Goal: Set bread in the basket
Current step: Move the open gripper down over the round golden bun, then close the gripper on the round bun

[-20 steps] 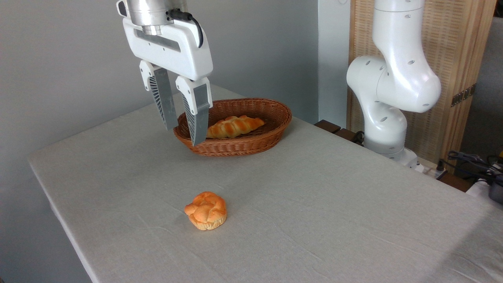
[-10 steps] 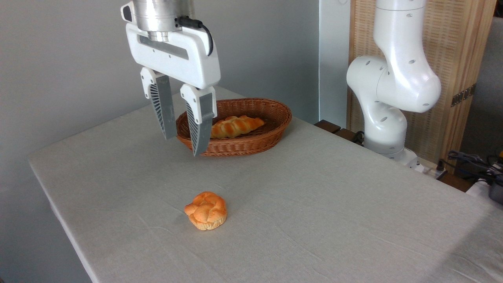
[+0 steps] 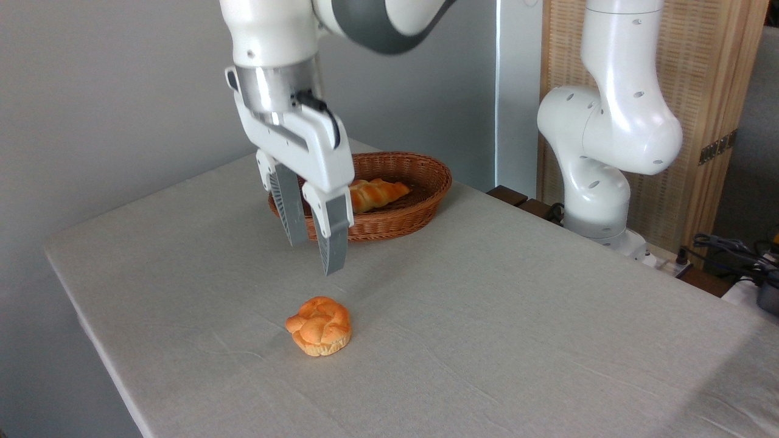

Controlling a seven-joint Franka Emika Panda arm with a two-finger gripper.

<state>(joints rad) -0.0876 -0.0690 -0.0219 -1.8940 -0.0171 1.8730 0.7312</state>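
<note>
One arm [image 3: 608,121] stands at the right of the table [image 3: 487,340], and its links reach over the top of the picture to the gripper [image 3: 313,255] near the middle. The table carries a plain grey cloth, and only three things are on it. At the back lies the basket [image 3: 420,188], oval and woven, with a loaf [image 3: 377,193] inside it; the gripper body hides the left part of both. Toward the front edge, well apart from the basket, sits the bread [image 3: 320,325], a small knotted bun with an orange crust and a paler base. It rests alone on the cloth and nothing touches it.

The gripper hangs in the air between the basket and the bread, above the bread and slightly behind it. Its two fingers [image 3: 333,240] point down with a clear gap between them, and they hold nothing. The gap looks about as wide as the bread, perhaps a little less, so it is not sure that it fits.

The step in hand seems to be the approach to the bread; the grasp is not yet begun. The next move probably calls for coming forward and down until the fingers stand on both sides of the bread, and then closing gently, because a hard squeeze could deform it.
</note>
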